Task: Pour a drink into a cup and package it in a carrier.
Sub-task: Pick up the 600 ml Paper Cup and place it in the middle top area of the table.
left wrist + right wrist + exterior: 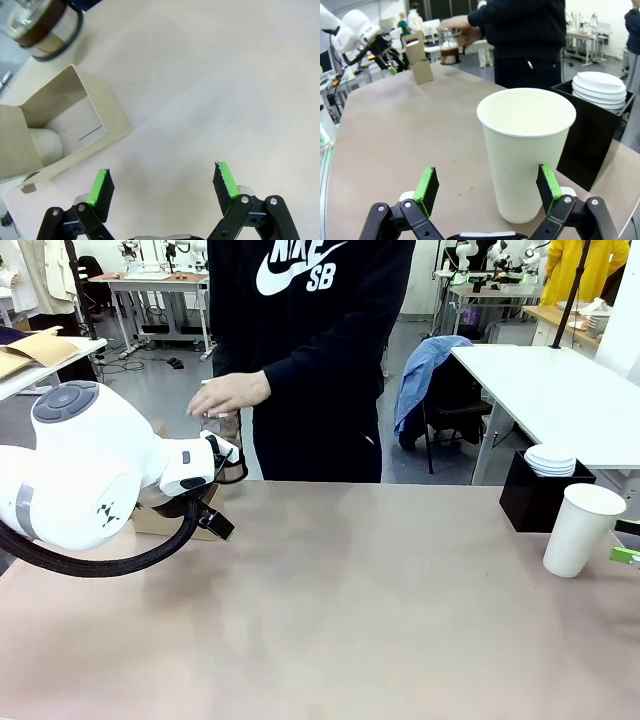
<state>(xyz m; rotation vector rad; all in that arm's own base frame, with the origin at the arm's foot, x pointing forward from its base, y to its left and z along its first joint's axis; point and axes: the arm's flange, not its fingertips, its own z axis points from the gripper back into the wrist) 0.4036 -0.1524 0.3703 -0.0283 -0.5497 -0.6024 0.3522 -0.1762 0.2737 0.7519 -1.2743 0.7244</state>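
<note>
Wide-spread right gripper [488,189] flanking white cup [526,150]

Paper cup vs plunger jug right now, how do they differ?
The cup is opaque white paper, open-topped; the jug is clear glass holding dark brown liquid. The cup stands at the robot's right beside the black box; the jug is at the far left under the person's hand. Both are upright.
</note>
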